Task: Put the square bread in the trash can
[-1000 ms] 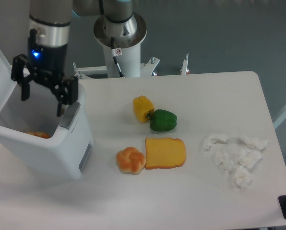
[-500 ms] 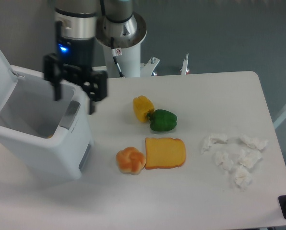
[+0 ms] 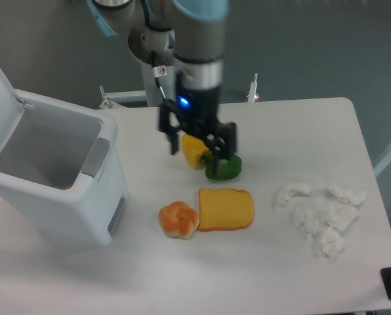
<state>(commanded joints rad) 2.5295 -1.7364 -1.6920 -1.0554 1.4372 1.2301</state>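
The square bread (image 3: 226,209), a flat yellow-orange slice, lies on the white table (image 3: 267,275) near its middle. My gripper (image 3: 197,149) hangs open and empty above the peppers, just behind the bread and a little left of its centre. The trash can (image 3: 51,177), a large white bin with its lid tipped back, stands open at the table's left. A bit of something orange shows low inside it.
A round braided bun (image 3: 178,219) touches the bread's left edge. A yellow pepper (image 3: 194,149) and a green pepper (image 3: 223,166) sit just behind the bread, partly covered by the gripper. Several crumpled white tissues (image 3: 320,213) lie to the right. The arm's base (image 3: 161,46) stands behind.
The gripper has swung right from over the trash can, across the table, to above the peppers behind the bread, staying open and empty.
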